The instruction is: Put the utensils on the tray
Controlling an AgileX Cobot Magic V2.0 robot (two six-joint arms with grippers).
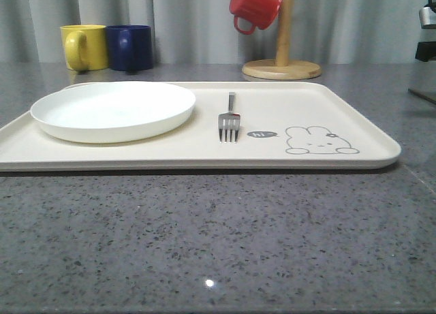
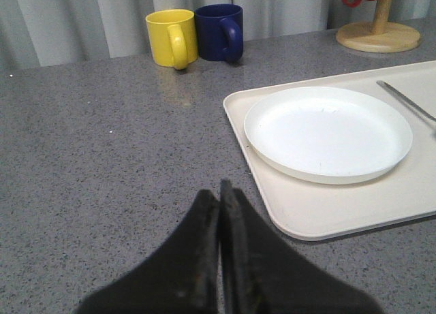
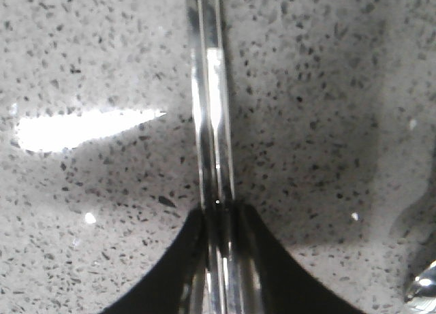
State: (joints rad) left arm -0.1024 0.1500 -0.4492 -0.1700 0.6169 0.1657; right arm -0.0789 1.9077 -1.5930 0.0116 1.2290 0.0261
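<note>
The fork (image 1: 229, 120) is found on the tray (image 1: 354, 116), beside the plate (image 1: 113, 110). The chopsticks (image 3: 212, 110) are clamped in the right gripper (image 3: 219, 212) over the countertop (image 3: 327, 89). The left gripper (image 2: 219, 212) is closed, empty. A carry to the tray is called for next.

The left gripper (image 2: 220, 191) has its two black fingers pressed together with nothing between them, low above the counter. The right gripper (image 3: 219, 215) points down at the counter, its fingers closed on the chopsticks (image 3: 212, 110).
</note>
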